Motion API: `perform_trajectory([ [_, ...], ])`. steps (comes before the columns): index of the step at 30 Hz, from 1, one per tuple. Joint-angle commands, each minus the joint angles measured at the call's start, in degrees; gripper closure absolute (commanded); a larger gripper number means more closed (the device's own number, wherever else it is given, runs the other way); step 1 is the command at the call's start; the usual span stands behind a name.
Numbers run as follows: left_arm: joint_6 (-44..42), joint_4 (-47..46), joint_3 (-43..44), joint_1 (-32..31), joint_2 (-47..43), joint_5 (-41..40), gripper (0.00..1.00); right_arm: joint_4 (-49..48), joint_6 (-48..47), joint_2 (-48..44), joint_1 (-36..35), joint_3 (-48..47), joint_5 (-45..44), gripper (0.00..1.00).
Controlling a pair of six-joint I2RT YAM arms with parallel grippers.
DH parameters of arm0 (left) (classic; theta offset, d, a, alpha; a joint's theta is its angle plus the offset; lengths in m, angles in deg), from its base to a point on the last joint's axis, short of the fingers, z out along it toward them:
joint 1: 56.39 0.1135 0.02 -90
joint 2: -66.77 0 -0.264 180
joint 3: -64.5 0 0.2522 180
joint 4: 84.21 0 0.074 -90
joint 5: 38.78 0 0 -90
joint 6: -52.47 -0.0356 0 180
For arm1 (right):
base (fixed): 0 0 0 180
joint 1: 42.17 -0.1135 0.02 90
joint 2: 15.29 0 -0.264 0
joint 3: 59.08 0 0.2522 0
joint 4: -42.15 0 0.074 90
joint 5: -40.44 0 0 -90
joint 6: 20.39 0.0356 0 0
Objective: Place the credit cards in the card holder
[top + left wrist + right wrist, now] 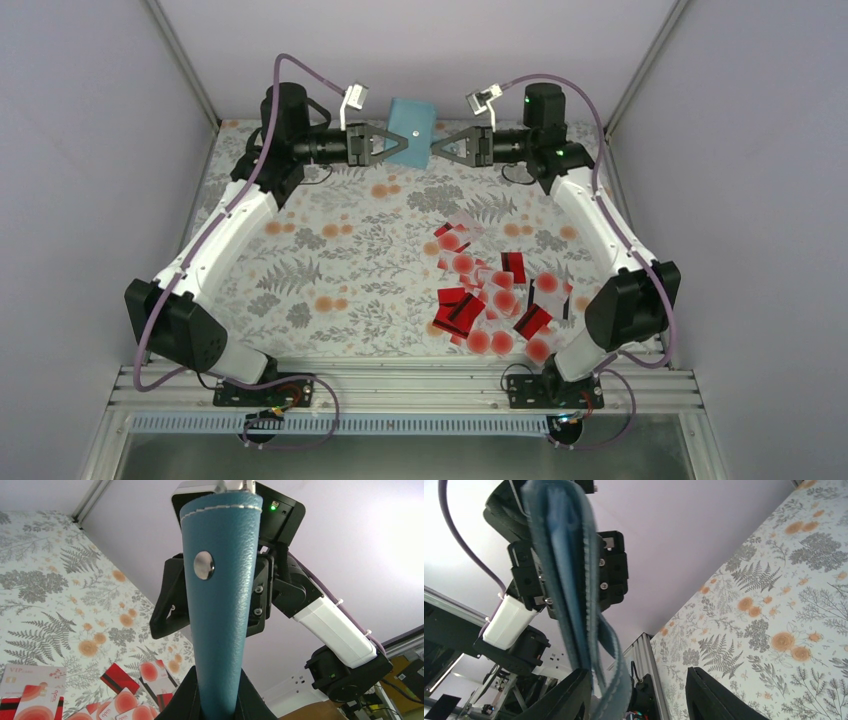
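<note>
The teal card holder (411,125) hangs in the air above the far end of the table, between my two grippers. My left gripper (402,148) is shut on its left edge; in the left wrist view the holder (225,605) rises upright from the shut jaws (220,680), its snap facing the camera. My right gripper (437,151) stands open at the holder's right side. In the right wrist view the holder's layered open edge (569,580) lies against one finger (569,695), far from the other. The credit cards (490,295) lie heaped on the table's right.
A floral tablecloth (340,260) covers the table. Pale walls close it in on three sides, with metal posts (185,60) at the far corners. An aluminium rail (400,385) carrying both arm bases runs along the near edge.
</note>
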Motion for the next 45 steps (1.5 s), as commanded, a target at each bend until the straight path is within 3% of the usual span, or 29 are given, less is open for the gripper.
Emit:
perform_trajectory([
  [1, 0.2, -1.5, 0.0, 0.3, -1.0, 1.8, 0.98, -1.6, -0.6, -1.8, 0.1, -3.0, 3.1, 0.52],
  [13, 0.1, -2.1, -0.3, 0.1, -1.2, 3.5, 0.98, -0.9, -0.5, 0.1, 0.1, -5.9, 2.9, 0.65],
  [22, 1.3, -4.5, -1.2, 0.1, -1.7, 4.7, 0.98, -0.4, -1.1, 0.8, 0.2, -5.8, 4.3, 0.83],
  [34, 0.3, -4.0, -1.1, -0.7, -1.0, 5.4, 0.98, -0.1, -1.2, 1.0, -0.2, -6.2, 5.9, 0.78],
  [41, -0.2, -4.4, -0.9, -1.9, -0.9, 7.0, 0.98, 0.2, -1.8, 1.0, -1.1, -5.9, 7.5, 0.81],
  [45, -0.4, -4.7, -1.0, -2.5, -0.9, 7.6, 0.98, 0.5, -2.9, 0.9, -2.0, -6.0, 9.7, 0.89],
])
